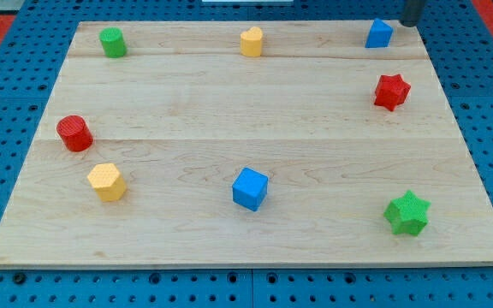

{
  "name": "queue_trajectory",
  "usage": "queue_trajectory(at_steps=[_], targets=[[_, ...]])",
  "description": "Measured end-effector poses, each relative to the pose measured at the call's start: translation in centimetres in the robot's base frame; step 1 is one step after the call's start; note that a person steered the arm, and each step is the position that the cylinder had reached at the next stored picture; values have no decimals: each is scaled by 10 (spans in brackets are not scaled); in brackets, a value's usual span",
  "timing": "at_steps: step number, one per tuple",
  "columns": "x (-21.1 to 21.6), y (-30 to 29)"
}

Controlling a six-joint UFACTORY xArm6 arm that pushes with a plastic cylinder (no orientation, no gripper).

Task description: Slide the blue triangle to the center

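While eight small coloured blocks sit scattered over a pale wooden board (pixel 255 103) laid on a blue pegboard (pixel 7 77), the scene reads from the view's left as follows: a red cylinder (pixel 74 133) stands near the left edge at mid-height, a green cylinder (pixel 113 42) sits above it by the top-left corner, and a yellow hexagon block (pixel 107 181) lies just below and to the right of the red one. Further along, a yellow heart-shaped block (pixel 252 41) rests at the top edge near the middle, with a blue cube (pixel 250 188) well below it, toward the bottom. On the right side, the blue triangle (pixel 379 33) stands close to the top-right corner, well away from the board's centre. A red star (pixel 391 91) sits a little below it by the right edge, and a green star (pixel 407 213) lies near the bottom-right corner. The dark rod enters at the view's top right, and its tip (pixel 407 23) hangs just beside the blue triangle, on its upper right; whether the two touch cannot be told. The arm carries no jaws, only this rod. No brand, label or writing can be read anywhere on the blocks or the board.
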State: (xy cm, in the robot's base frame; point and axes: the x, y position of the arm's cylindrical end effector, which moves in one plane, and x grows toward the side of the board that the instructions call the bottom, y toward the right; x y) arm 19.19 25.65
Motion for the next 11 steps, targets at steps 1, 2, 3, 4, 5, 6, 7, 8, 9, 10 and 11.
queue_trajectory(at_steps=[1,2,3,4,5,6,7,8,9,10,11], targets=[[18,-26],[41,-50],[64,-71],[89,-96],[109,-123],[119,-145],[137,-170],[147,-210],[150,-250],[150,-269],[149,-269]])
